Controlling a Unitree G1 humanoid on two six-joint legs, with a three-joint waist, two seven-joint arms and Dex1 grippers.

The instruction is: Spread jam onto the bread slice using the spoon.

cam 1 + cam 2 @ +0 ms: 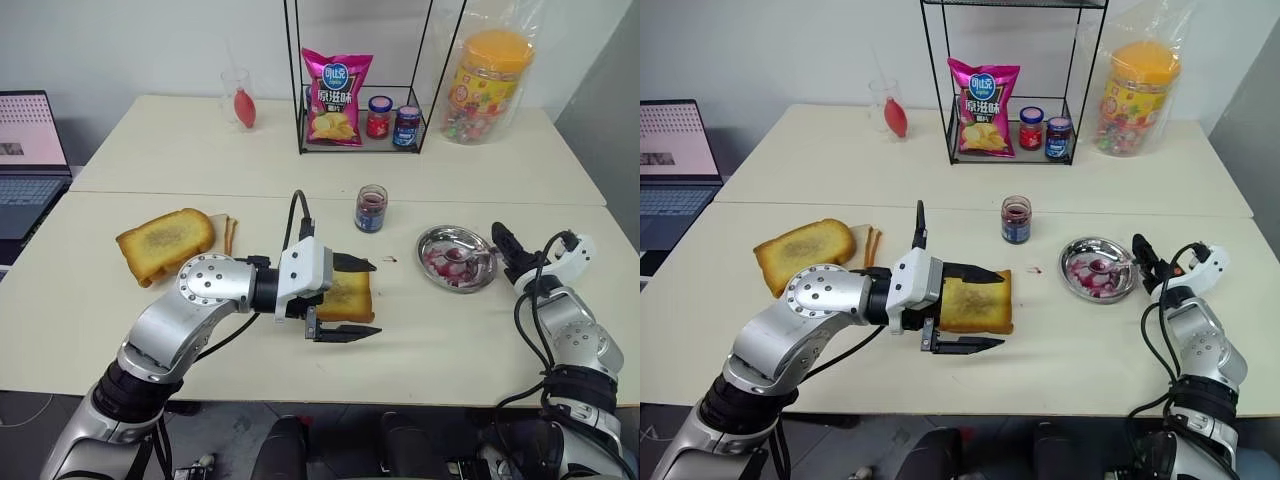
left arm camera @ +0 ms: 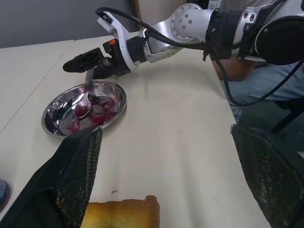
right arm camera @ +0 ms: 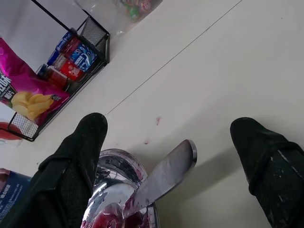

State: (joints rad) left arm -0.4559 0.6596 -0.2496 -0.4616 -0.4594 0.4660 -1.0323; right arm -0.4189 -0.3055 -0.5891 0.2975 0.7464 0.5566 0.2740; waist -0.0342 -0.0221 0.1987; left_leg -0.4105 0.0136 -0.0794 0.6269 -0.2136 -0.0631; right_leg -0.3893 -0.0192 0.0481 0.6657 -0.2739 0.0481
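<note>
**Both grippers open; spoon still lying in dish**

L arm bent across the front of the table, forearm running toward the robot's right, wrist turned so the left gripper (image 1: 350, 298) points sideways over the bread slice (image 1: 347, 297). Fingers spread wide, one at the slice's far edge, the other off its near edge; nothing held. Can't tell if they touch the slice.

R arm reaches fwd at the table's right side, right gripper (image 1: 503, 246) roughly level, aimed at the steel dish (image 1: 456, 257). Fingers (image 3: 78, 161) apart, either side of the spoon (image 3: 164, 175) handle end, not closed on it.

Spoon: bowl down in the dish among the jam (image 2: 90, 116), handle rising over the rim on the right gripper's side. Long axis runs from dish centre out toward that gripper, tilted up.

Bread slice flat on table, centre-front, well left of the dish. Small jam spot (image 1: 392, 259) on the table between them. Open jam jar (image 1: 371, 208) stands just behind.
</note>
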